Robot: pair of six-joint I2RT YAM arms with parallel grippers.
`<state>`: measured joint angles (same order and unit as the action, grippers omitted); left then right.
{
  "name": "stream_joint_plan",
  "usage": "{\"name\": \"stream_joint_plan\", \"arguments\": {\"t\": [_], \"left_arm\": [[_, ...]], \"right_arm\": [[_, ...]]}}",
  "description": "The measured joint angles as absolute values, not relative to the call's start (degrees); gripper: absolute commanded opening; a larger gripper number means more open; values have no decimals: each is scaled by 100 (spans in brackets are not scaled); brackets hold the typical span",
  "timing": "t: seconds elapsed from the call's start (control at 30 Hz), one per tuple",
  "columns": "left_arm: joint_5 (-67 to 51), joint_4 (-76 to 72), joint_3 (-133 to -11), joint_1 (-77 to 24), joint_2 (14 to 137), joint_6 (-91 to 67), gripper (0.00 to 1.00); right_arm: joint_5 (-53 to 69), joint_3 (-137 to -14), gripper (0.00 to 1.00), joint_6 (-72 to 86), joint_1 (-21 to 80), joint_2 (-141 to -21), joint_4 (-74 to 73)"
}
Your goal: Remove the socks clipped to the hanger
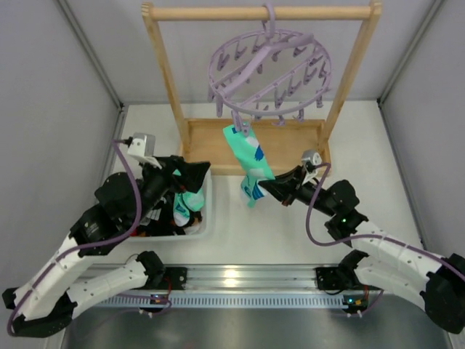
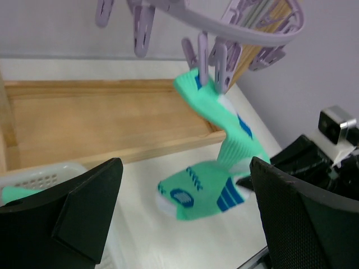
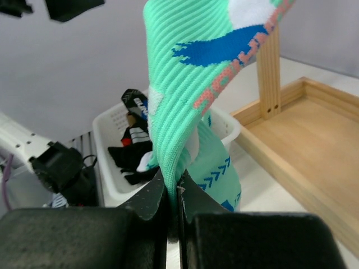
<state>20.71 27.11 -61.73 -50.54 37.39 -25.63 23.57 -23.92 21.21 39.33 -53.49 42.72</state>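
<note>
1. Right gripper [image 3: 173, 193] clamped on lower end of teal-mint sock [image 3: 190, 78]
2. Sock's top clipped to lavender hanger [image 1: 270, 69], hanging above desk [image 1: 240, 233]
3. Left gripper [image 1: 192, 174] wide, empty, above white basket [image 1: 208, 214]

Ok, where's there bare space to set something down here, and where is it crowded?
Free: the white table between the basket and the right gripper, and the wooden frame's tray floor. Crowded: the basket, holding socks, and below the hanger, where the teal sock hangs, pinched by the right gripper.
</note>
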Motion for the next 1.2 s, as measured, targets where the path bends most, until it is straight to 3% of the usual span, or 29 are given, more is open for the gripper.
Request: {"name": "stream_joint_plan", "arguments": {"t": [0.27, 0.5, 1.2], "left_arm": [[1426, 1739, -7450, -5048, 5629, -2722, 98], [864, 1297, -8093, -5050, 6827, -2971, 98], [-1, 775, -8586, -5043, 7970, -3188, 89]], "right_arm": [[2856, -2276, 0, 2392, 3938, -3791, 3116], [3011, -2276, 0, 2460, 3938, -3301, 2589], [3144, -2139, 0, 2471, 3938, -3291, 2425]]}}
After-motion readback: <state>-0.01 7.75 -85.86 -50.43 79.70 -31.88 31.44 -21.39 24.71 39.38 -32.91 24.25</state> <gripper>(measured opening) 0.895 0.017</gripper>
